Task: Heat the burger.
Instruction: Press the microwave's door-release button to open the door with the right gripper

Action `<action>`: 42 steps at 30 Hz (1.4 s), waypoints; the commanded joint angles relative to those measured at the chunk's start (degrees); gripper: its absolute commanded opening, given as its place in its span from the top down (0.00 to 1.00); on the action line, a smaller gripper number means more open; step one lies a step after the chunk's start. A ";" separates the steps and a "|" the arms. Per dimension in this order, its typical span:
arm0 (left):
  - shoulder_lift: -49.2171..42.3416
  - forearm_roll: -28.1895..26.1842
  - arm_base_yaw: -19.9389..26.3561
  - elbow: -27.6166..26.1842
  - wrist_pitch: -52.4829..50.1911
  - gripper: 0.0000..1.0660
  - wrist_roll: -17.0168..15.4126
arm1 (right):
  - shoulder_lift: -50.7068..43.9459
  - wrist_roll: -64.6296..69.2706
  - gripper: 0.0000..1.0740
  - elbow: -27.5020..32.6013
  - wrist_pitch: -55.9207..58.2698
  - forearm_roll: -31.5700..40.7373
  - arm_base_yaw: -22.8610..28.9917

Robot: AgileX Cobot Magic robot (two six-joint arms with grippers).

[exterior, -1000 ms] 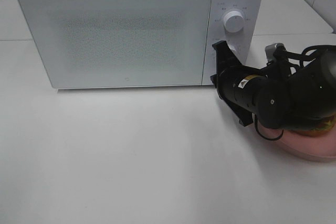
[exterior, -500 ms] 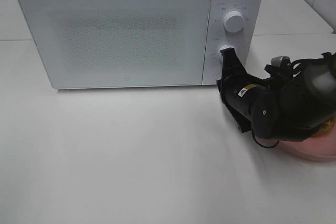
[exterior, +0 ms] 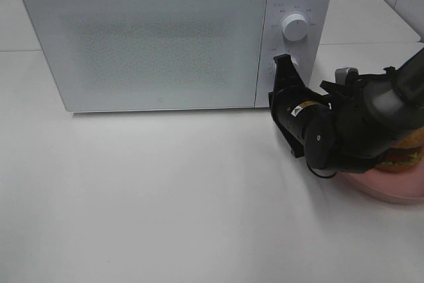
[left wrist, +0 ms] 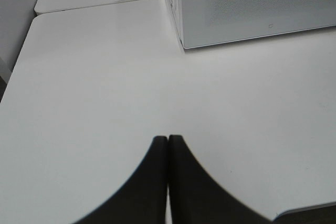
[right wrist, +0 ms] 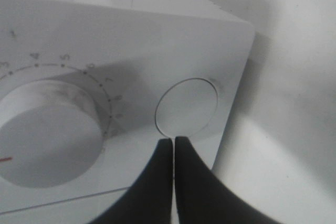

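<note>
At white boxy microwave's [exterior: 159, 38] panel: black right gripper [right wrist: 173, 142], jaws pinched together, tips at round flush button [right wrist: 186, 107]. Probably door-opening step; next, press squarely.

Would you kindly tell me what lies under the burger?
The burger sits on a pink plate, whose near rim shows. The right arm covers their left part, so anything else on the plate is hidden.

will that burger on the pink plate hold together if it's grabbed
The burger shows stacked layers under its bun, so a side squeeze would probably shift them apart. It looks rounded on top, so likely hard to pinch from above. On the pink plate it may slide if pushed.
</note>
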 commanded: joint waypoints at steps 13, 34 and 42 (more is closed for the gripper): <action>-1.32 -0.23 0.29 0.17 -0.86 1.00 -0.06 | 1.60 -1.43 1.00 -2.52 -1.03 3.50 0.00; -1.32 -0.23 0.29 0.17 -0.86 1.00 -0.06 | 2.58 -2.75 1.00 -3.38 -3.61 6.07 -0.69; -1.32 -0.23 0.29 0.17 -0.86 1.00 -0.06 | 2.58 -2.75 1.00 -5.10 -2.75 5.96 -0.69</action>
